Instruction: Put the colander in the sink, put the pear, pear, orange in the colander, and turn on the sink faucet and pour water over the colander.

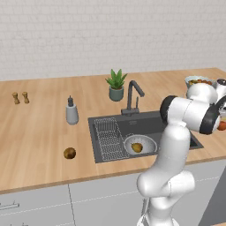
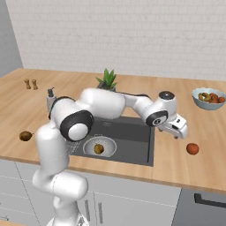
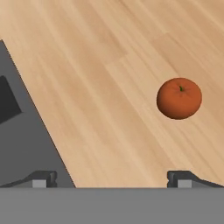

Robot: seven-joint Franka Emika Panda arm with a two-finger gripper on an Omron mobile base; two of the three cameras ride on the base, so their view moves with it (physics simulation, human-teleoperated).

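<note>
now open end effector (image 3: 112,177) hangs above counter (image 3: 109,65) near orange (image 3: 179,98)

One pear (image 1: 137,147) in the colander (image 1: 140,145) inside the sink (image 1: 145,127), another pear (image 1: 69,153) on the counter (image 1: 39,132).

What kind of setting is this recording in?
A simulated home kitchen, by the look of it: a long wooden counter holds a recessed dark sink with a faucet, against a white brick wall, with pale cabinet fronts below.
</note>
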